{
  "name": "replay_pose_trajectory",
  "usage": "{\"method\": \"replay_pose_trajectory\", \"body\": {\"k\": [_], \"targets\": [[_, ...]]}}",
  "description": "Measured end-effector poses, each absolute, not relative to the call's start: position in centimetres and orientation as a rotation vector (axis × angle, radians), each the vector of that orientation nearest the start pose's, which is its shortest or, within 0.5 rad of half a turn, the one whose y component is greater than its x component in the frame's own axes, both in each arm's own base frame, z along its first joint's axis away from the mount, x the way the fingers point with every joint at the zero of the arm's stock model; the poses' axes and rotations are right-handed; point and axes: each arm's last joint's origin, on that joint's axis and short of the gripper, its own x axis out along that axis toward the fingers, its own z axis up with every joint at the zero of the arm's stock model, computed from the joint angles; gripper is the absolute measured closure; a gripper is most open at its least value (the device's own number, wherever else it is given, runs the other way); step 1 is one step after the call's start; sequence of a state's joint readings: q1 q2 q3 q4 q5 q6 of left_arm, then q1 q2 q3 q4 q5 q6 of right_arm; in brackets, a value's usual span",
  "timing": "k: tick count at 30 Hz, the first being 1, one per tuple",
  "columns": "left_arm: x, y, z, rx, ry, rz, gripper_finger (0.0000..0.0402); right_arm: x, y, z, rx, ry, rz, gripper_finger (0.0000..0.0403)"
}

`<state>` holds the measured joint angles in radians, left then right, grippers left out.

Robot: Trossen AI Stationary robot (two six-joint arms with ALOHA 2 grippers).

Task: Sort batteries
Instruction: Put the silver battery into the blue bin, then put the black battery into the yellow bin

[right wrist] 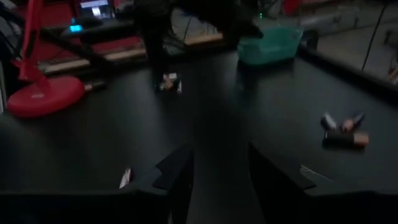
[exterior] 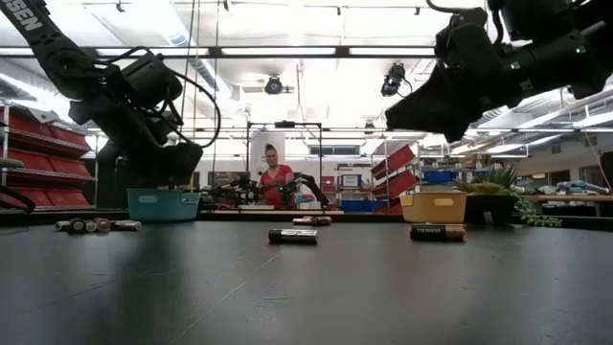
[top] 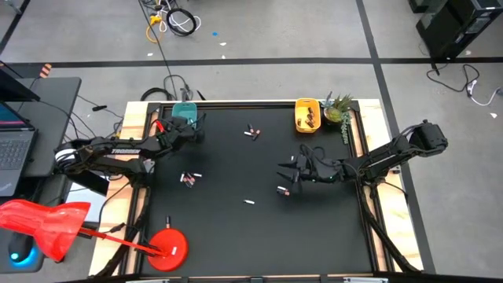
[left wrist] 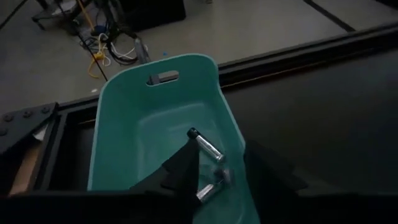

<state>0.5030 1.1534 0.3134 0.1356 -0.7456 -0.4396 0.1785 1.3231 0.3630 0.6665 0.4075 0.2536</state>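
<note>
The left gripper [top: 191, 126] hangs over the teal tray [top: 185, 111] at about 11 o'clock on the black worktop [top: 236, 236]. In the left wrist view its two dark fingers [left wrist: 180, 171] stand a little apart above the tray's floor, and two pale batteries [left wrist: 205, 147] lie inside the tray between and just beyond the fingertips; whether either one still touches a finger cannot be told.

The right gripper [top: 284, 174] is out over the worktop at roughly 3 o'clock from the centre, raised off the surface in the low view. Its fingers [right wrist: 177, 168] are spread with nothing between them. One battery [top: 283, 189] lies just beside it, toward 6 o'clock.

The other batteries are scattered on the worktop: a small cluster [top: 251, 132] near 12 o'clock, another cluster [top: 189, 178] at about 9 o'clock, a single pale one [top: 249, 202] near the centre toward 6 o'clock, and one [top: 168, 221] at 7 o'clock close to a red round base [top: 168, 244]. A yellow tray [top: 307, 115] at about 1 o'clock holds a few dark batteries, with a small green plant [top: 339, 108] just beside it.

In the low view a person [exterior: 276, 177] stands far back in the room beyond the worktop.
</note>
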Motion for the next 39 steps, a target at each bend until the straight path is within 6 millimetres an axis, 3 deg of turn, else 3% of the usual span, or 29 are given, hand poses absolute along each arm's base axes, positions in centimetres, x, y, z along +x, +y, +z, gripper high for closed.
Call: {"method": "replay_pose_trajectory", "body": {"k": [7, 11, 15, 21, 29, 39], "targets": [[15.7, 10.8, 14.9, -0.121, 0.506, 1.372, 0.0229, 22.1, 5.1, 14.4, 0.159, 0.501, -0.136, 0.0245], [16.5, 10.3, 15.7, -0.025, 0.452, 1.378, 0.0228, 21.3, 6.6, 13.8, 0.132, 0.574, -0.073, 0.0245], [17.6, 9.5, 16.7, -0.004, 0.346, 1.317, 0.0228, 20.5, 7.0, 13.0, 0.056, 0.654, -0.123, 0.0245], [18.8, 7.9, 17.9, 0.007, 0.228, 1.220, 0.0229, 21.1, 7.3, 12.3, 0.025, 0.636, -0.126, 0.0245], [19.7, 6.4, 18.5, 0.028, 0.215, 1.136, 0.0229, 22.1, 8.3, 10.3, -0.024, 0.618, -0.077, 0.0245], [19.8, 6.0, 18.5, 0.023, 0.205, 1.121, 0.0229, 22.4, 8.3, 8.4, -0.012, 0.644, -0.130, 0.0253]]}}
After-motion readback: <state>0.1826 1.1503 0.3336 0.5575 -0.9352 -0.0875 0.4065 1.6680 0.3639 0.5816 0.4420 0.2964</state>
